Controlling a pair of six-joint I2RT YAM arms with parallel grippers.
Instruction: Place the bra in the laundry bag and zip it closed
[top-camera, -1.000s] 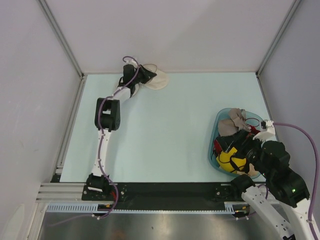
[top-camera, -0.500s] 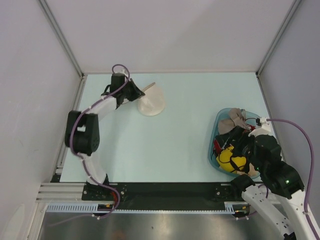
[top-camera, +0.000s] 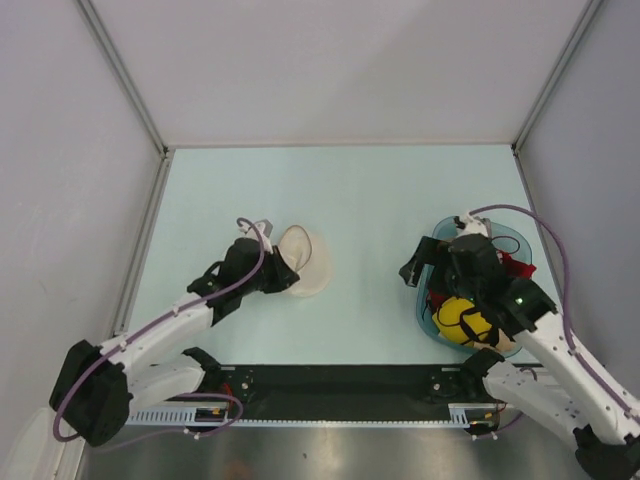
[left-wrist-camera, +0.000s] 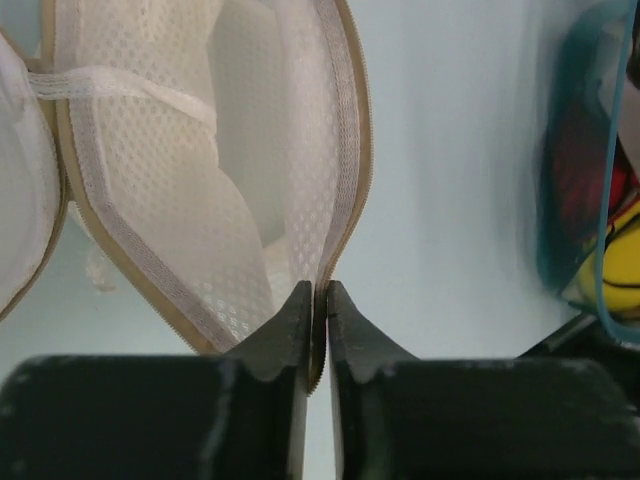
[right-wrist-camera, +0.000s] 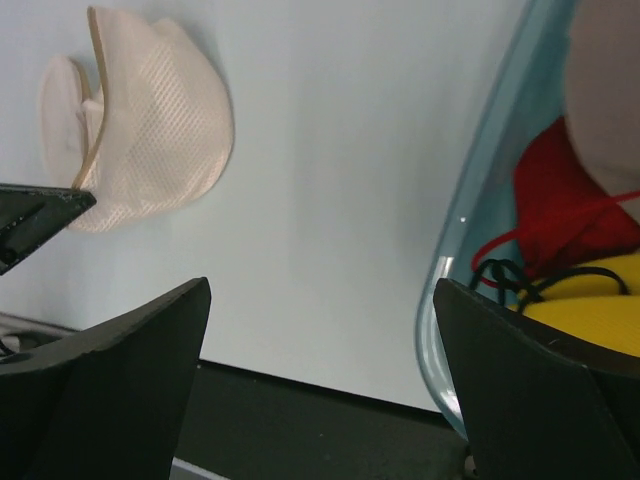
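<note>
laundry bag (left-wrist-camera: 250, 160), small round cream-white mesh pouch with zip rim: rim pinched between the left jaws (left-wrist-camera: 318, 300), halves gaping just beyond them. light and floppy; the stiffer zip tape is the best hold. right jaws (right-wrist-camera: 320, 300) wide, holding nothing. soft taupe fabric bra (right-wrist-camera: 612, 60) seems to lie right of them in the translucent teal basket (right-wrist-camera: 470, 200); limp, so pinch a cup edge.
</note>
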